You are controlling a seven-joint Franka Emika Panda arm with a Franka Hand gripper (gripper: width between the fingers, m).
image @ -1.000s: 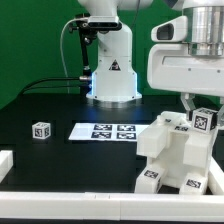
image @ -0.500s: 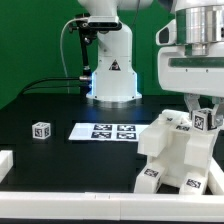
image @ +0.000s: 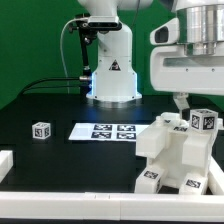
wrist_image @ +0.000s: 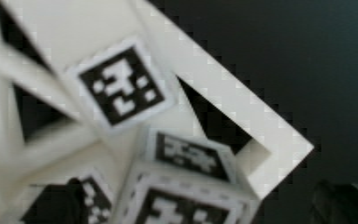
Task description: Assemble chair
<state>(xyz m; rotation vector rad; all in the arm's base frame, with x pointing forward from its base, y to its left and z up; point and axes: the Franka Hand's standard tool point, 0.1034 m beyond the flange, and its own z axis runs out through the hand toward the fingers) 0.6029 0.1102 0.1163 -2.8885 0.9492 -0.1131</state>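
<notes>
Above the exterior view's right side, the robot's two-finger gripper hangs just over the matte white blocky plastic chair assembly. Only one dark finger shows, but the gripper is spread. The assembly stands on the black table, its tagged upper block just beneath the gripper. Near the assembly lies the flat white marker board. Well apart from it sits a small white tagged cube.
</notes>
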